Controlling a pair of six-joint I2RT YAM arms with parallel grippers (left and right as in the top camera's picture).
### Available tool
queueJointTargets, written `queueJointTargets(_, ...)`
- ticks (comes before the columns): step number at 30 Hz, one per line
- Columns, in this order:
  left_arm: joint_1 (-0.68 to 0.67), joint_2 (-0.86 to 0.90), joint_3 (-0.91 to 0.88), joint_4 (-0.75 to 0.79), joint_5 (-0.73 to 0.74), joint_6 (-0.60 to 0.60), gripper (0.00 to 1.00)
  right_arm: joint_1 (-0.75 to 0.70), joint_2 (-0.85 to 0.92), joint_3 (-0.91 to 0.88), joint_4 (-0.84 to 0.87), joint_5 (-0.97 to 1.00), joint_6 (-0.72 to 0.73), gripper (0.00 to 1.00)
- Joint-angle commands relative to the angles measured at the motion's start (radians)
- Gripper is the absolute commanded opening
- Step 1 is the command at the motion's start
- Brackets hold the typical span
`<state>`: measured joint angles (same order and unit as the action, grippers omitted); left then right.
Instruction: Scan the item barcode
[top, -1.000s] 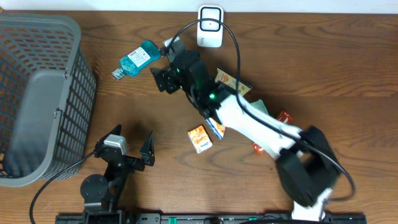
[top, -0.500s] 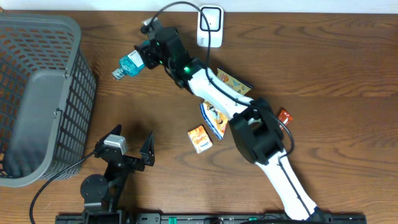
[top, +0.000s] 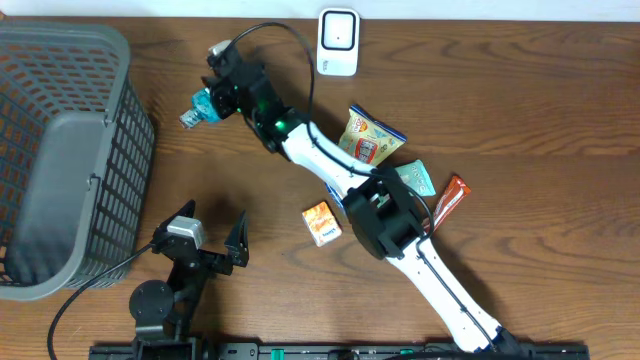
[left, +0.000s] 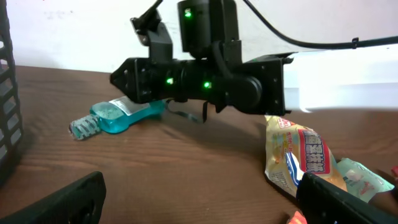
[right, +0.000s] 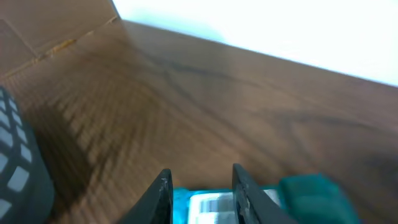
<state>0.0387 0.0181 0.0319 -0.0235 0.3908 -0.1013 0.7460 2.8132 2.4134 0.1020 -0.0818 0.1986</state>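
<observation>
The bottle is found directly under the right gripper, at the far end of that arm's long reach. Its long axis is laid across the line of the reach, with the cap end turned out past the hand toward the basket. From the right wrist view the bottle's printed label is seen in the narrow gap between the two fingers. The jaws are part closed above it, and the bottle is not pinched.

The right arm is plainly the nearer one. The left gripper is held spread wide and idle, well apart from the bottle on the near side, with nothing between its fingers.

The white scanner is set on the side of the right hand away from the basket. It is therefore judged that the bottle must be lifted and carried that way, with the label turned toward the scanner.

The basket stands just beyond the cap end. Only a grey shape is made out inside it.
</observation>
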Motion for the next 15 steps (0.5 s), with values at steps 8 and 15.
queueJointTargets(8,0.001,0.001,-0.028,-0.016,0.017,-0.002,0.98,0.001,0.094,0.036,-0.056,0.043,0.003,0.23)
queueJointTargets(15,0.001,0.001,-0.028,-0.016,0.017,-0.001,0.98,-0.003,0.103,0.043,-0.270,0.080,-0.075,0.18)
